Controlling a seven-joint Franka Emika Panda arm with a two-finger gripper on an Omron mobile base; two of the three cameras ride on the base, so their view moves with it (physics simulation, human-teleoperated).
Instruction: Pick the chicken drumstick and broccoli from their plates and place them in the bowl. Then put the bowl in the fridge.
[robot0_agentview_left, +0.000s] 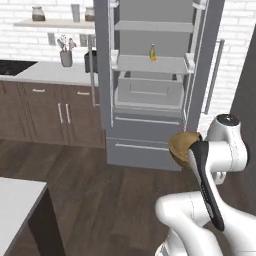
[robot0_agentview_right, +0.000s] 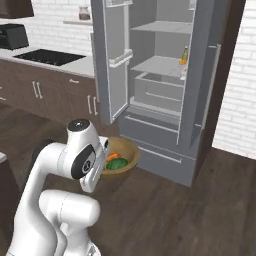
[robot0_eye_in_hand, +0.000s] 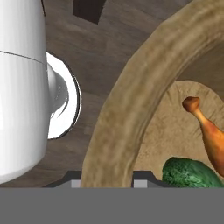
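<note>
Already the bowl (robot0_agentview_right: 121, 155) hangs clamped by its rim in the end effector (robot0_eye_in_hand: 107, 177), with the chicken drumstick (robot0_eye_in_hand: 209, 129) and broccoli (robot0_eye_in_hand: 190, 173) lying inside it. Relative to the fridge (robot0_agentview_right: 162, 75), the bowl sits out in front of the open compartment and below its shelves, so I judge the coming move runs forward and upward. No writing is legible anywhere.

The wide round wooden bowl (robot0_agentview_right: 122, 156) is brown outside with a lighter, mottled tan inside. In it lie a golden-orange chicken drumstick (robot0_eye_in_hand: 209, 130) and a dark green lumpy broccoli floret (robot0_eye_in_hand: 190, 173). Behind the bowl, the tall fridge (robot0_agentview_right: 165, 85) is grey with paler grey shelves. The plank floor (robot0_agentview_left: 100, 200) is dark brown.
</note>
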